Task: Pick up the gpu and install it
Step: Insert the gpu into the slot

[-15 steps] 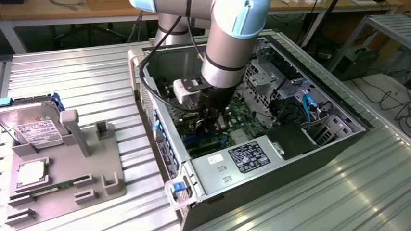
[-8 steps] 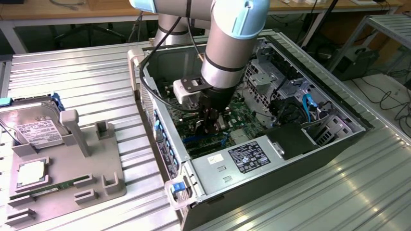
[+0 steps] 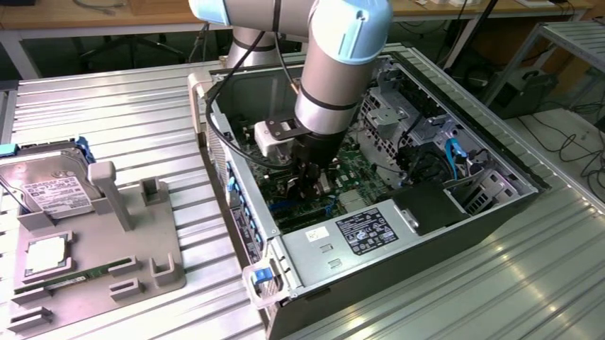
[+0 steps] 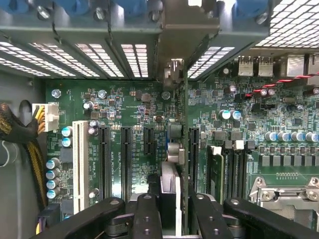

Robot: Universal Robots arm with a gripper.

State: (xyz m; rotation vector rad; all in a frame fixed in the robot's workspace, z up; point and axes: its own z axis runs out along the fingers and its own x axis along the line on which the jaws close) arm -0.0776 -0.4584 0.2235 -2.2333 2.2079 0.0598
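The gpu (image 4: 172, 149) shows edge-on in the wrist view. It stands upright over the green motherboard (image 4: 129, 104), among the black expansion slots (image 4: 104, 159). Its silver end bracket (image 4: 173, 69) is up against the slotted rear panel of the case. My gripper (image 4: 172, 211) is shut on the card, with a black finger (image 4: 146, 214) on each side of it. In the exterior view the gripper (image 3: 309, 185) reaches down inside the open computer case (image 3: 236, 212), low over the motherboard, and the arm hides most of the card.
The power supply (image 3: 350, 237) fills the case's near corner and drive cages (image 3: 406, 113) stand at the far side. A yellow-black cable bundle (image 4: 15, 139) runs along the board's edge. On the exterior view's left, a grey fixture (image 3: 113, 241) carries a hard drive (image 3: 52, 188) and a memory stick (image 3: 90, 273).
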